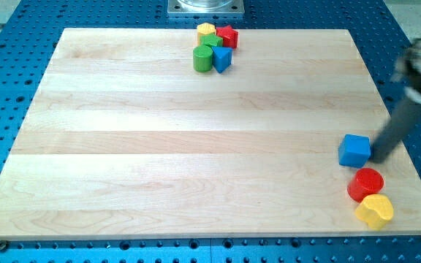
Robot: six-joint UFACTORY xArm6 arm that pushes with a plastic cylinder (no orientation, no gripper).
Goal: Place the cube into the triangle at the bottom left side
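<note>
At the centre of the view lay the wooden board (196, 146), the largest item, on a blue perforated table (6, 88). You had no fingers to open or close here: the arm (419, 69) ended in a plain dark rod, blurred at its upper part, and my tip (377, 156) stood at about four o'clock on the board, just beside the blue cube (354, 150), on the cube's three o'clock side; whether tip and cube touched could not be told. At five o'clock, near the board's corner, a red cylinder (365, 183) sat against a yellow heart-shaped block (375, 210), both just below the cube. At twelve o'clock a tight cluster held a green cylinder (203, 58), a blue triangular block (222, 58), a red star-shaped block (227, 35), a yellow block (206, 31) and a green block (213, 41) partly hidden between them.

Risks, as judged: the cube had part of the board to cross, so an off-centre push would probably have turned it and let it slip off the tip. A push aimed too low could have caught the red cylinder. On arrival, too much drive could have scattered the cluster and knocked the triangular block away.
</note>
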